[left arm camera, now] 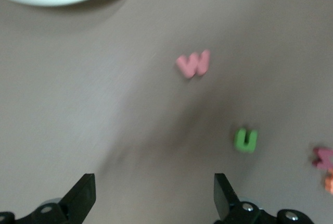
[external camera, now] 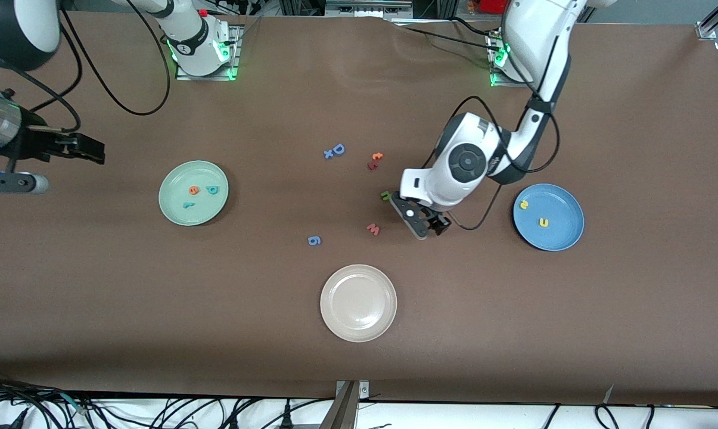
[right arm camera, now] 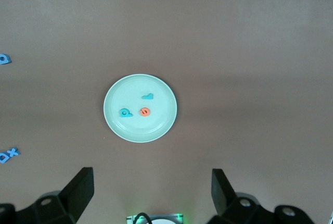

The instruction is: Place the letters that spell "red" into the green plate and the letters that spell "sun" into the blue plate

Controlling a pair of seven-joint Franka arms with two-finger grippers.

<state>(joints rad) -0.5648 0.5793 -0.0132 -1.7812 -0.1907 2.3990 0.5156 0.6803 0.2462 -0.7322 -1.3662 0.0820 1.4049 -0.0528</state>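
Already the green plate [external camera: 193, 193] holds the teal r [external camera: 187, 205], the orange e [external camera: 193, 190] and the teal d [external camera: 213, 190], so "red" looks finished. The blue plate [external camera: 548, 217] carries the yellow s [external camera: 523, 204] and the yellow u [external camera: 543, 222]; only the green n [external camera: 385, 195] lies out on the desk [external camera: 633, 328].

That n decides the coming move. The left claw [external camera: 424, 221], fingers spread wide and empty, hangs low over the desk between the n and the blue plate; in the front view the n sits at about ten o'clock from it, just beside the wrist. The salmon w [external camera: 373, 229] lies near at nine o'clock, a likely mix-up.

The left arm is plainly nearer. The right claw [external camera: 87, 149], also spread wide, waits high near the right arm's end of the desk.
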